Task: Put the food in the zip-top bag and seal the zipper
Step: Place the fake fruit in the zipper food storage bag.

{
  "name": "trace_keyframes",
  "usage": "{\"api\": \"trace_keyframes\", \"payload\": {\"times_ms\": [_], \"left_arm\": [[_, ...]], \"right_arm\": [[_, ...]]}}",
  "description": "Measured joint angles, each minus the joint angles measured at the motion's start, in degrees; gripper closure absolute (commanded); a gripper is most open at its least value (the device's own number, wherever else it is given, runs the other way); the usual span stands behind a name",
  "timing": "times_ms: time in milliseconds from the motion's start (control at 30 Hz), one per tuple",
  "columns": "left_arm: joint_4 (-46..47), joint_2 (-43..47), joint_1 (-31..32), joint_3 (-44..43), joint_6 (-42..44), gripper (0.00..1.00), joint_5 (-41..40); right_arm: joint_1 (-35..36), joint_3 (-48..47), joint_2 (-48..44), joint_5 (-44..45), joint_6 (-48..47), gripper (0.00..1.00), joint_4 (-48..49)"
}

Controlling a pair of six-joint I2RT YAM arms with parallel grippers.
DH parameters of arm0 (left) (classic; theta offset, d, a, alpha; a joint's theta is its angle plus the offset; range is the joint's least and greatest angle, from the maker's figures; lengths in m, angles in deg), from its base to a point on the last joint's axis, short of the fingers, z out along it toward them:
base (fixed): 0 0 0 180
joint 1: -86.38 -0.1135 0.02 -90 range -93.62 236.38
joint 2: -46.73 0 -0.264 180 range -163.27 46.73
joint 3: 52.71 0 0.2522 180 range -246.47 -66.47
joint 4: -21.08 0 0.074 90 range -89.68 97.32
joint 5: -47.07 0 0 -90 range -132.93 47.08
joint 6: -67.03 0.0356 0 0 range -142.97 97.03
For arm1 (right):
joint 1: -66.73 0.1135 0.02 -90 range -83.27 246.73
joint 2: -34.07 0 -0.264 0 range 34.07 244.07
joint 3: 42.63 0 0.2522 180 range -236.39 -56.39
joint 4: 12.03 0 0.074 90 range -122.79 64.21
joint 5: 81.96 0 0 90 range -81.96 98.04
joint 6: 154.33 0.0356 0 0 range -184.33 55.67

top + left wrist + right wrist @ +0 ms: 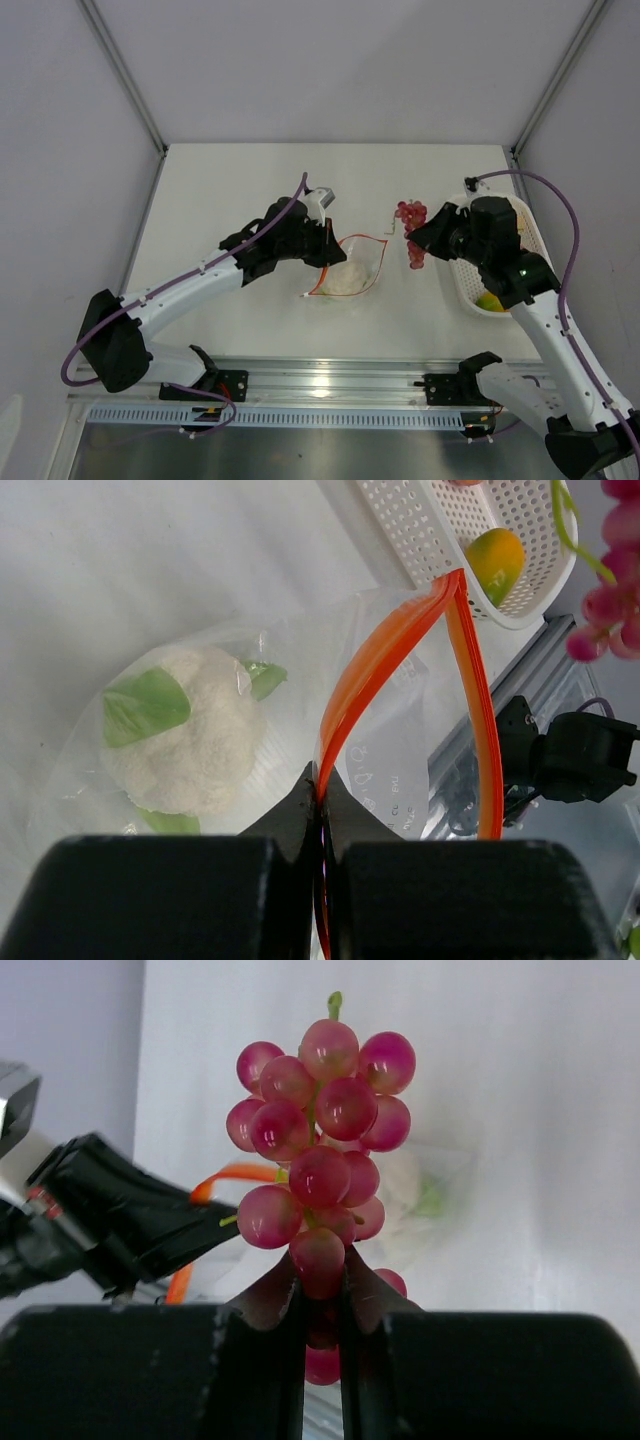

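White table (250, 190) between pale grey walls (60, 150), aluminium rail (330, 385) along its near edge.

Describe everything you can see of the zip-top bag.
The zip-top bag is clear, thin, floppy plastic with faint print and an orange zipper strip along its mouth. It lies on the white table, unsealed, with its mouth gaping. The left gripper pinches one lip of the zipper and holds it up. Inside rests a white, green-leafed vegetable piece.
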Motion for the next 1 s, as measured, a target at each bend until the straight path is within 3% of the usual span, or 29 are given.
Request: {"api": "trace_keyframes", "payload": {"times_ms": [267, 467, 767, 1000], "left_arm": [[-0.13, 0.0, -0.02, 0.28, -0.92, 0.99, 0.04], [-0.26, 0.0, -0.02, 0.37, -1.44, 0.99, 0.13], [-0.39, 0.22, -0.11, 0.35, -3.04, 0.99, 2.36], [-2.47, 1.6, -0.11, -1.18, -3.04, 0.99, 3.02]], "right_arm": [[14.34, 1.01, 0.26, -0.79, 3.06, 1.0, 8.26], [22.08, 2.91, 1.53, 4.17, 5.16, 1.0, 14.6], [29.9, 9.57, 1.68, 13.16, 1.92, 1.0, 27.02], [31.23, 19.91, -0.11, 15.21, -1.88, 0.93, 35.1]]}}
